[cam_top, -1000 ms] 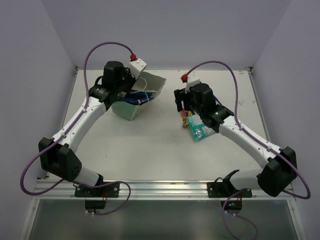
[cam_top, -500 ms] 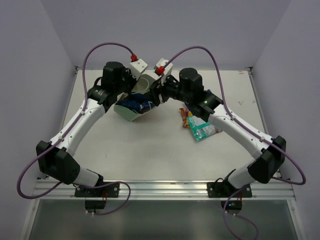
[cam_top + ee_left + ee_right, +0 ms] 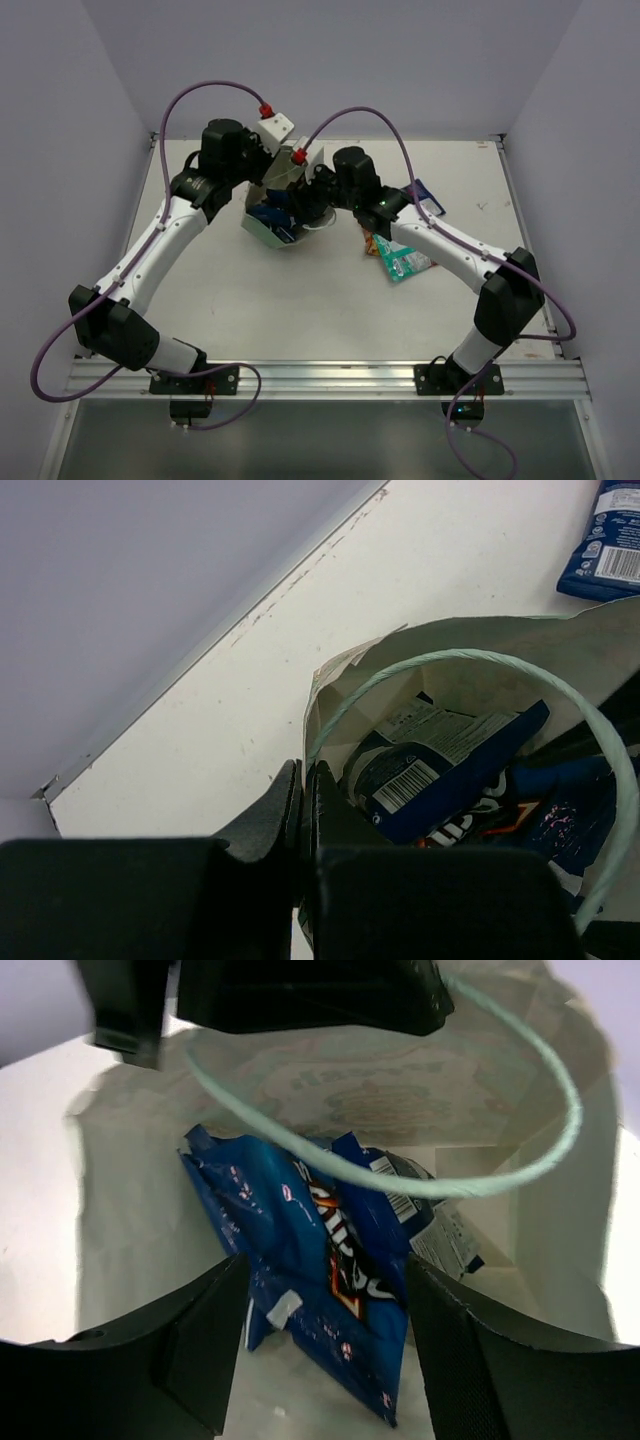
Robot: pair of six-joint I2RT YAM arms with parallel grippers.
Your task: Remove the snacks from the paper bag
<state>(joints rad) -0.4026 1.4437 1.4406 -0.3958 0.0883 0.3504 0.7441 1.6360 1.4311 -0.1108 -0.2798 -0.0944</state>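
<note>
the left end effector (image 3: 303, 790) is pinched shut on the cream-white rim of the mint green paper bag (image 3: 262, 230). i think it does that so the bag lies tipped on the white table (image 3: 300, 320) with its mouth held open toward the right. a thin green rope handle (image 3: 420, 1190) loops across that mouth. the right end effector (image 3: 325, 1260) is at the mouth with its two black fingers spread wide, holding nothing. one finger is on each side of a shiny blue foil snack packet (image 3: 300, 1210) that lies inside. it looks lined up to close on that packet next, but it has not shut yet. more to the right, out on the table, a small orange-red-yellow packet (image 3: 372, 238) and a teal-green packet (image 3: 405, 263) lie just beside each other. a dark blue packet (image 3: 425, 193) peeks out behind the right arm. so some snacks are out and some are in the bag. the camera up high shows both arms meeting at the bag and the packets on the table, but it cannot see well into the bag. the left wrist camera shows the closed fingers on the rim and a blue packet with a white barcode label (image 3: 430, 770) deep inside. the right wrist camera looks right into the bag and shows the open fingers around the nearest packet, which no other view shows. how many packets are left inside i cannot tell.
</note>
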